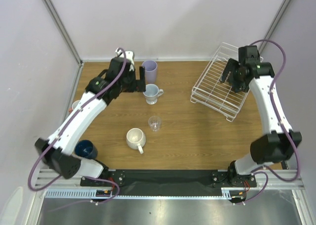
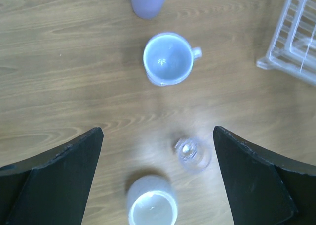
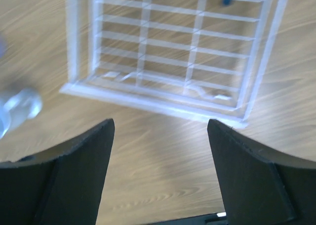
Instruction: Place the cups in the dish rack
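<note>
Six cups stand on the surface [image 1: 197, 136]: a navy cup [image 1: 85, 149] and a small cup [image 1: 75, 105] half hidden by the left arm [image 1: 84, 111], then a cream mug [image 1: 135, 138], lavender tumbler [image 1: 149, 71], pale blue mug [image 1: 152, 93] and clear glass [image 1: 154, 123]. The left hand [image 2: 158, 130], spread wide, hovers near the tumbler. One white wire dish rack [image 1: 212, 81] sits at the right, with the right hand [image 3: 160, 121] spread and empty above it.

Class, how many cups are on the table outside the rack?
6: lavender tumbler at the back, pale mug before it, clear glass mid-table, cream mug nearer, navy cup near-left, terracotta cup half hidden beside the left arm. Others may be hidden.
</note>
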Controlling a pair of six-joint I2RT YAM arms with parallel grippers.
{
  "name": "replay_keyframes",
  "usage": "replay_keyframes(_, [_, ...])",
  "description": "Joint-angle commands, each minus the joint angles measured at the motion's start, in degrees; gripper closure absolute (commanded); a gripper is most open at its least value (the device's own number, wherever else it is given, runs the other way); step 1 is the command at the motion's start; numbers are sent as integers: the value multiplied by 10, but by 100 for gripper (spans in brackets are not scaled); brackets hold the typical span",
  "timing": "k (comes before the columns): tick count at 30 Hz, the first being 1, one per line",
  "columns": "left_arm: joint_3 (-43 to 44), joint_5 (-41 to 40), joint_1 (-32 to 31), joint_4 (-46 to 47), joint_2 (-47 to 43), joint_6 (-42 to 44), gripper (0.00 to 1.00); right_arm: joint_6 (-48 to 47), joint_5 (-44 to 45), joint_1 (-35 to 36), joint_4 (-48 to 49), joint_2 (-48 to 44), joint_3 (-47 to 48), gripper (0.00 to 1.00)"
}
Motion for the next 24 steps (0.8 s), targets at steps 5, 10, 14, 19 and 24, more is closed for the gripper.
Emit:
replay_keyframes(5, [162,-115,5,-89,177,-160,1,8,-153,63,2,-117,-91,19])
replay_keyframes(10, [446,-163,5,-315,420,-267,0,-1,-154,90,7,-160,-101,19])
replay_keyframes(14, [529,-153,6,-347,500,-281,0,-25,-122,107,1,-172,-86,18])
replay_keyframes(19, [393,-128,24,-269,459,-321,3,-27,-105,92,-14,-178,-79,17])
replay_keyframes(24, [350,-103,39,-231,464,-330,6,-23,-114,60,-28,-187,-89,17])
